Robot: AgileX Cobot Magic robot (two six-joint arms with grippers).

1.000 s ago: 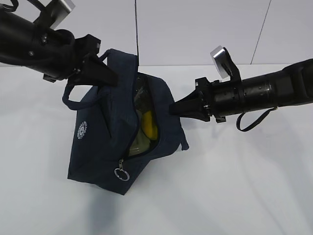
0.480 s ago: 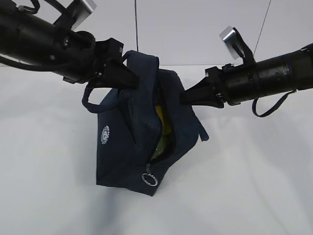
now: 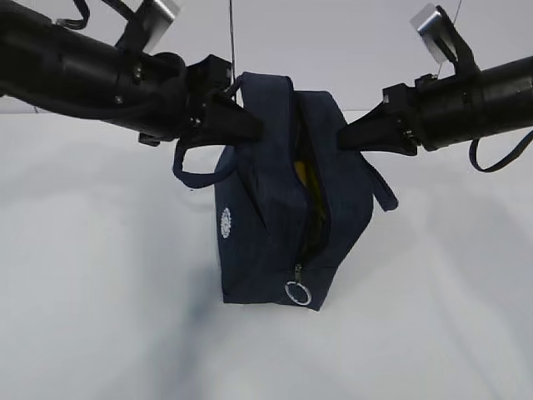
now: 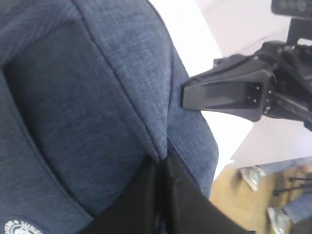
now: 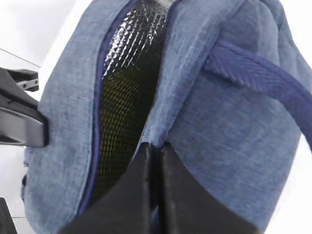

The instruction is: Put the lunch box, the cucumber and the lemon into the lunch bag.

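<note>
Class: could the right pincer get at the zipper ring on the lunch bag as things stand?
Probably not yet. The right pincer is shut on the lunch bag's upper edge, helping hold it up; the zipper ring hangs exposed low on the front.

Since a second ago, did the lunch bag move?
Yes. The lunch bag has shifted right across the white table and stands more upright, pinched between the left gripper and right gripper.

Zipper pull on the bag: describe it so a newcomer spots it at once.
Find the dark navy lunch bag hanging between the two black arms above the white table. Follow its open zipper down the front edge. The zipper pull is the metal ring dangling near the bottom.
</note>
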